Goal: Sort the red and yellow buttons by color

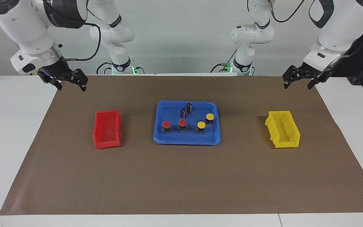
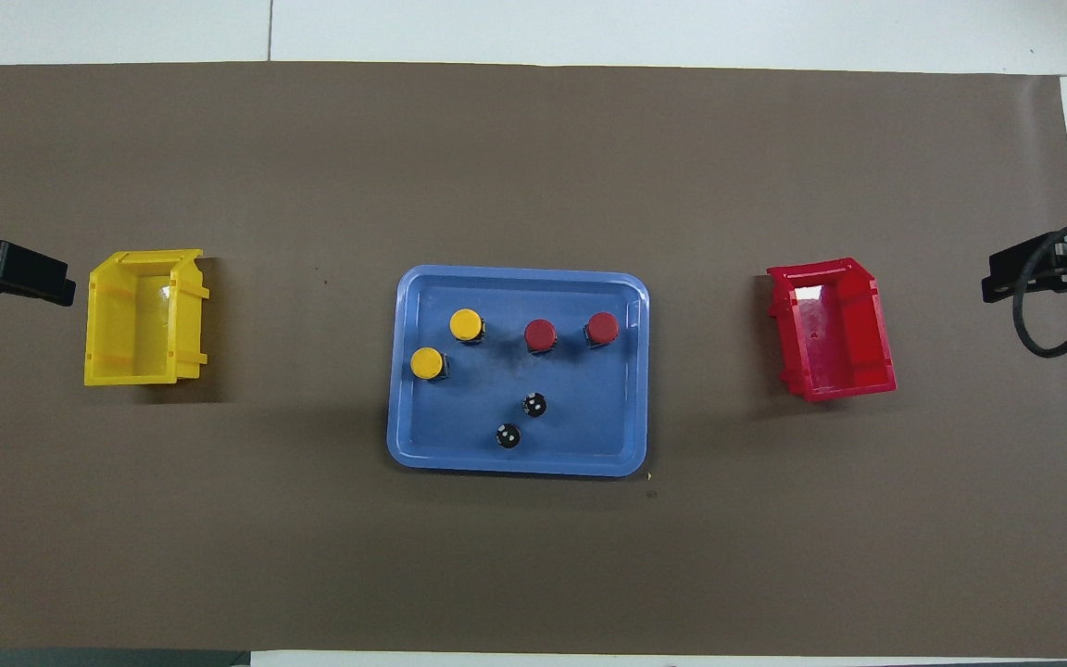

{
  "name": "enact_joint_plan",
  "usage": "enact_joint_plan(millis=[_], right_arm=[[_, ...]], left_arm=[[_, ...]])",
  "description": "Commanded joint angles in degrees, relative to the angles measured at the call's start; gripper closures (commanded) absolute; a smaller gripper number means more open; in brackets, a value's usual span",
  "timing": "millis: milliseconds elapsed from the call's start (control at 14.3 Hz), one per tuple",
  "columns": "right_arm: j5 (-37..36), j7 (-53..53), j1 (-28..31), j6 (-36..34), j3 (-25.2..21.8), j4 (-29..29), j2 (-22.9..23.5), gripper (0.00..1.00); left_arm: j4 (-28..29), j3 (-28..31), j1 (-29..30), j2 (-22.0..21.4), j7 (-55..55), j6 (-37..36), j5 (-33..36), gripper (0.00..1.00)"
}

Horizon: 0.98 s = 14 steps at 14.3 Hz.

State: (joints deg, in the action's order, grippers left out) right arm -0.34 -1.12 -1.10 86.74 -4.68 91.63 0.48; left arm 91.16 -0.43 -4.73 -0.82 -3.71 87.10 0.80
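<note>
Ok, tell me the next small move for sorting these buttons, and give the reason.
Probably bring the right gripper over the blue tray and down toward the red button at the red bin's end. All four buttons stand on the tray, both bins look empty, and both grippers hang open over the mat's left and right edges, the left gripper near the yellow bin.

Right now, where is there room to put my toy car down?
Bare brown mat lies between the blue tray and the red bin, and between the tray and the yellow bin. The widest patch is farther from the robots than the tray. The tray is crowded with buttons.
</note>
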Motion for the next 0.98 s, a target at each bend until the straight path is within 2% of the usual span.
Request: enact_joint_plan(millis=[0,909], right_arm=[[0.52,1.65,0.40,-0.34,0.20,0.12,-0.31,0.00],[0.61,1.74,-1.62,-0.08,1.34,-0.22,-0.31,0.00]], left_arm=[[1.57,-0.18,0.77,-1.55,-0.68,-0.26,-1.06,0.00],[1.57,-0.18,0.77,-1.55,-0.68,-0.26,-1.06,0.00]])
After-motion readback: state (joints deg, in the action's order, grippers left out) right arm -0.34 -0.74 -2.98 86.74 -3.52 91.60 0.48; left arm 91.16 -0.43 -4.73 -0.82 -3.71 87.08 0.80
